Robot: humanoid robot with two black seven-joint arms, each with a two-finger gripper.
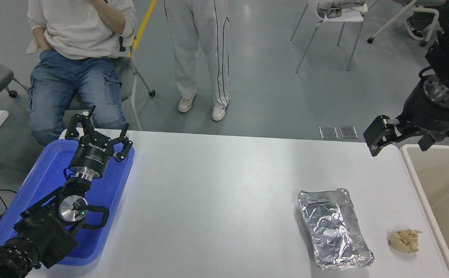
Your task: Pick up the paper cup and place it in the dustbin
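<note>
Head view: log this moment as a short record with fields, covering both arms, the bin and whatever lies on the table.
left end effector: open, empty, parked above the blue plastic tray
right end effector: raised at the table's far right corner, beside the bin; grip state unclear
large beige plastic dustbin: at the right edge, visible interior bare
small white paper cup: not visible
crinkled silver foil tray: on the white table, near right
crumpled tan paper wad: between foil tray and dustbin
</note>
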